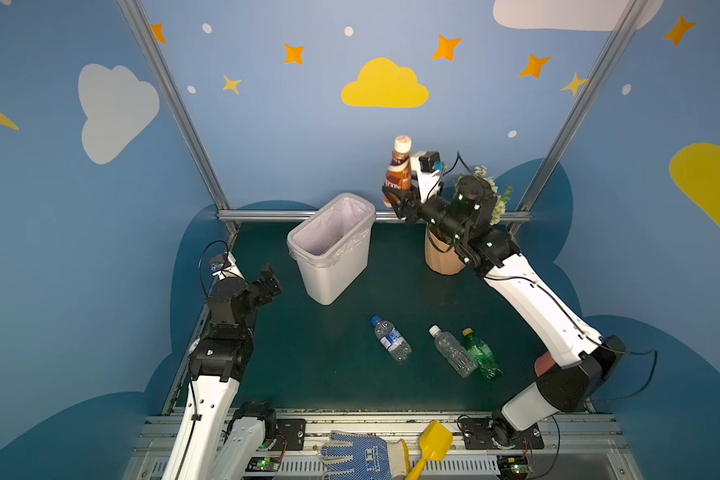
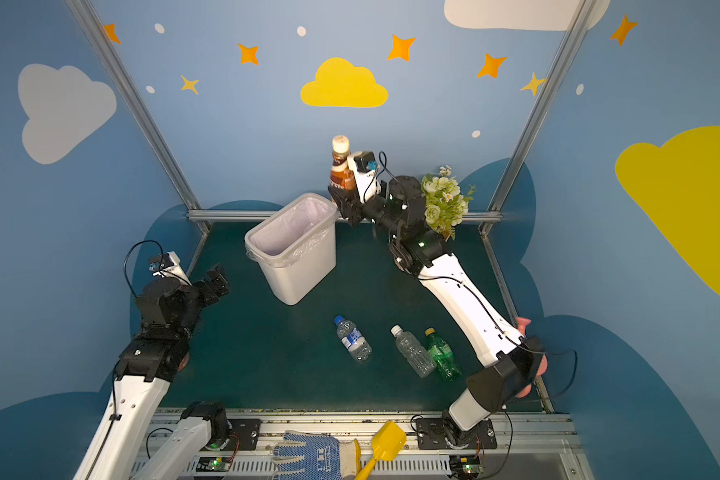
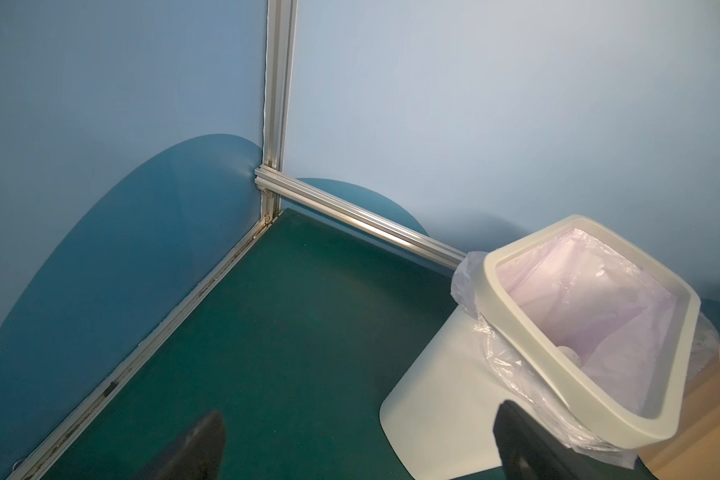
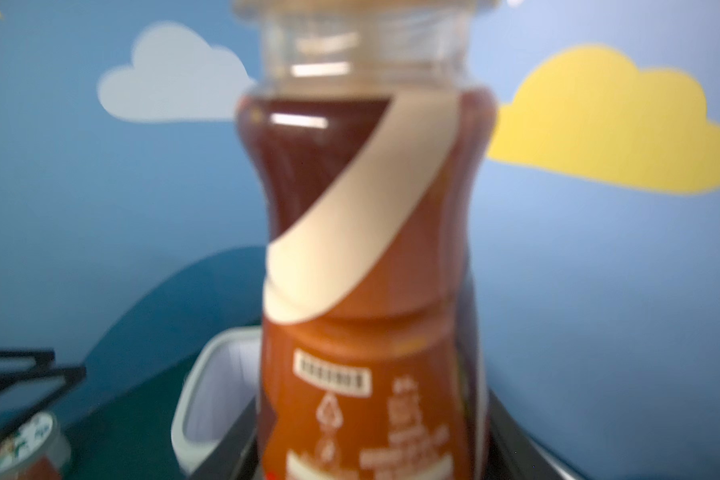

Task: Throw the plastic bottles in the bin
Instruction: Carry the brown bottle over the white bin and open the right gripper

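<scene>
1. The right gripper [image 1: 396, 198] pinches the brown-labelled plastic bottle with a cream cap [image 1: 399, 168] low on its body. The bottle stands upright in the air above the table's far edge, just beside the far right corner of the tall white rectangular bin with a translucent liner [image 1: 334, 277]
2. In both top views the bottle does not appear to be squarely above the opening. Carry it toward the table's left edge until its base is over the middle of the liner, then spread the jaws
3. Keep the base above the rim in transit; a knock could shift the light bin
4. The left gripper [image 1: 270, 281] hangs spread and empty near the table's left edge, apart from the bin. It needs no move for this step
5. Three bottles lie on the dark green table [image 1: 308, 374] toward its near right corner: a clear bottle with a blue cap [image 1: 391, 338], a clear bottle with a white cap [image 1: 452, 352] and a green bottle with a yellow cap [image 1: 482, 354]. The last two lie side by side; contact is uncertain
6. Hidden or unclear:
   - The jaws cover the held bottle's base
   - The right wrist view is blurred and the label print is unreadable
   - The bin's contents are mostly unseen
   - A round lidded jar [image 4: 26, 440] is cut off by the frame
   - The peach ribbed flowerpot [image 1: 441, 262] is partly behind the right arm
</scene>
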### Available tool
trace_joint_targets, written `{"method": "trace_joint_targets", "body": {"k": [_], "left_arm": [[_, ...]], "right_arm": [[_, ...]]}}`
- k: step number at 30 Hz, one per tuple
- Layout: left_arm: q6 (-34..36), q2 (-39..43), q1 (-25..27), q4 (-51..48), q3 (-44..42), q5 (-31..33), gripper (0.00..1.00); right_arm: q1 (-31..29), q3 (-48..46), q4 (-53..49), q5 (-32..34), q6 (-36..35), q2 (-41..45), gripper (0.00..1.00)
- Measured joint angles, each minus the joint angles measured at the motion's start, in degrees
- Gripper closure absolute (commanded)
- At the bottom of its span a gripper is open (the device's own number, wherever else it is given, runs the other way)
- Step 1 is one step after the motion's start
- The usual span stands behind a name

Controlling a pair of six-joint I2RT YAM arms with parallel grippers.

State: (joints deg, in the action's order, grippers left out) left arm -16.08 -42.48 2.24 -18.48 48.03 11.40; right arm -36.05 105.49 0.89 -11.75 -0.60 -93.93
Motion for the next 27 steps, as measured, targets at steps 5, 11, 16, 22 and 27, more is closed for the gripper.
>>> {"method": "trace_joint_targets", "body": {"k": [5, 11, 16, 22, 27], "left_arm": [[-1.5, 0.4, 0.0, -0.2, -1.8, -0.1, 0.0], [-1.7, 0.6, 0.0, -0.3, -2.0, -0.4, 0.0], [-1.5, 0.6, 0.0, -0.5, -2.0, -0.8, 0.0], [-1.3, 0.7, 0.0, -0.6, -1.9, -1.7, 0.0], [-1.4, 1.0, 0.0, 0.3, -1.9, -2.3, 0.0]], "right_arm": [[-1.9, 12.9, 4.0, -3.4, 2.3, -10.3, 0.37], [-2.8, 17.9, 0.8, -5.7, 4.6, -23.8, 0.21], [-2.7, 26.8, -10.9, -4.7, 2.6, -34.4, 0.11], [-2.7, 29.4, -15.4, -1.2, -2.5, -27.5, 0.11], [-2.7, 20.3, -9.8, 1.6, -6.3, -9.7, 0.11]]}}
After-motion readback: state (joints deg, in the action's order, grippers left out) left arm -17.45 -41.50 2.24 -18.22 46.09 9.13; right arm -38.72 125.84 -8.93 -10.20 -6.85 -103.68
